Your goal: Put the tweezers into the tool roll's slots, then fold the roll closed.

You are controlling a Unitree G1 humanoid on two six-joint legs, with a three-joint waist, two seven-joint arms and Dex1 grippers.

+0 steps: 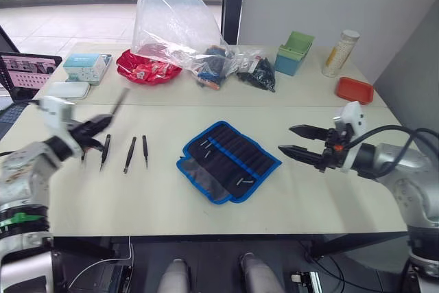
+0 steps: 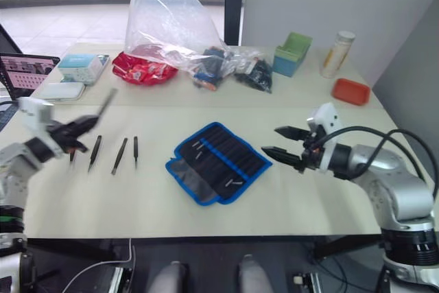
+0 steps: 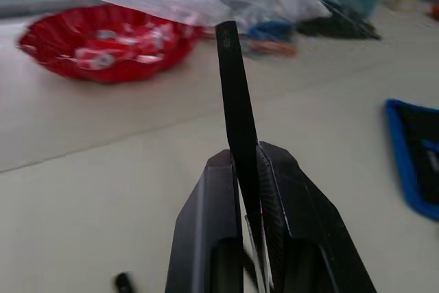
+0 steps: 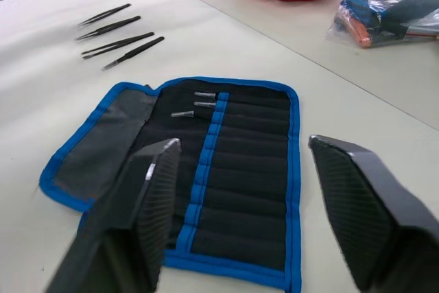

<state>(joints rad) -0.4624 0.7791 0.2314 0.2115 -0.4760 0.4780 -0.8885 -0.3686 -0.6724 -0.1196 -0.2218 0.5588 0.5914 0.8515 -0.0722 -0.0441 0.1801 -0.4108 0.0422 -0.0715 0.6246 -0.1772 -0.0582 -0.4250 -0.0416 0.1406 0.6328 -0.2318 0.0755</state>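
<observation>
The tool roll (image 1: 230,161) lies unrolled in the middle of the table, dark with a blue border, and small silver tips show in a few of its slots. Several black tweezers (image 1: 129,154) lie side by side to the roll's left. Above them, my left gripper (image 1: 103,125) is shut on one more black tweezer (image 3: 233,87), which sticks up and away from the fingers. At the roll's right edge my right gripper (image 1: 287,138) hovers open, its fingers (image 4: 147,190) spread just beside the roll (image 4: 233,169) with nothing between them.
At the back stand a clear plastic bag (image 1: 171,18), a red bowl (image 1: 145,68), bagged items (image 1: 236,66), a green box (image 1: 293,53), a canister (image 1: 341,53) and a red tray (image 1: 354,90). White boxes (image 1: 86,68) and a laptop (image 1: 27,73) sit far left.
</observation>
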